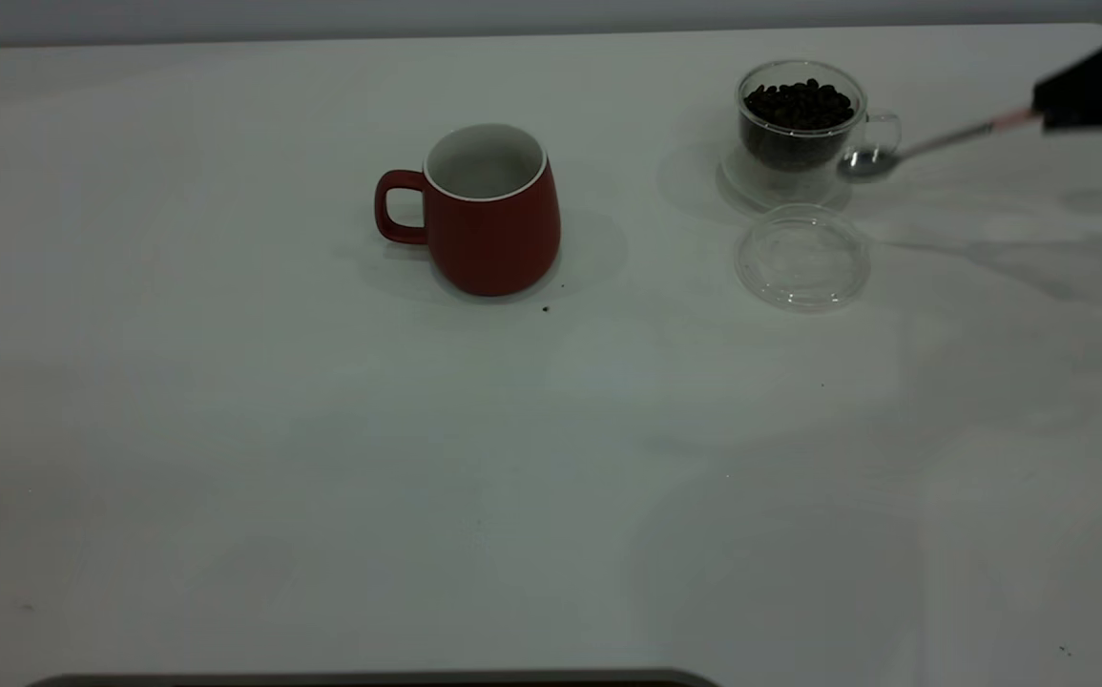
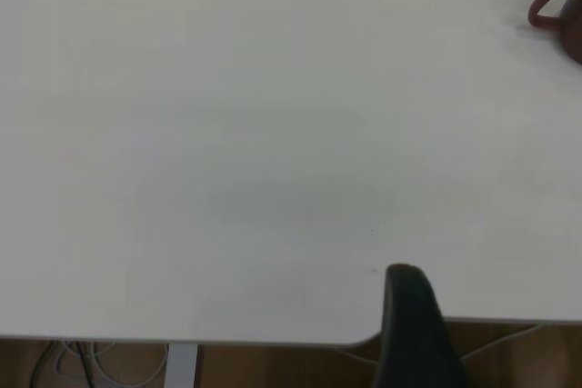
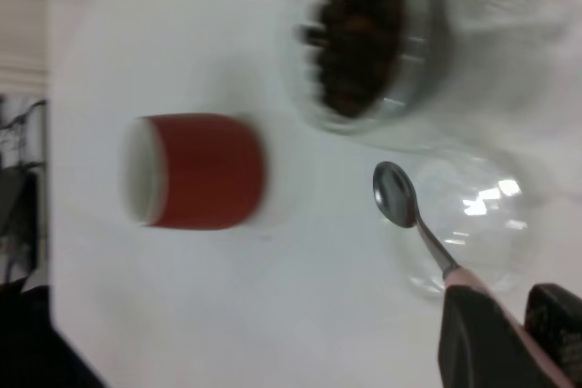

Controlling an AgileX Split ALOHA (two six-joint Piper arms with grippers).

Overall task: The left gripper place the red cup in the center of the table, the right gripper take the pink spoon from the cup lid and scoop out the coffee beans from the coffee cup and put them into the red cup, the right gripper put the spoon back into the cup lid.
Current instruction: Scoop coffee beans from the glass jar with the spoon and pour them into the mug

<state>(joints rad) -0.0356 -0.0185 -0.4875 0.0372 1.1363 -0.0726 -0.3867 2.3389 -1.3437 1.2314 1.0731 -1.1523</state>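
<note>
The red cup [image 1: 488,208] stands upright near the middle of the table [image 1: 322,477], handle to the left, and looks empty inside. The coffee cup [image 1: 801,114], full of coffee beans [image 1: 797,103], stands at the back right. The cup lid [image 1: 802,256] lies empty just in front of it. My right gripper [image 1: 1051,113] is at the right edge, shut on the pink spoon [image 1: 932,143] by its handle; the spoon's bowl hangs beside the coffee cup's handle. The spoon [image 3: 409,215] also shows in the right wrist view above the lid [image 3: 468,224]. My left gripper is out of the exterior view; one finger [image 2: 409,324] shows over the table's edge.
A few dark specks [image 1: 545,307] lie in front of the red cup. A dark strip [image 1: 369,679] runs along the table's near edge. The red cup's handle [image 2: 546,8] shows far off in the left wrist view.
</note>
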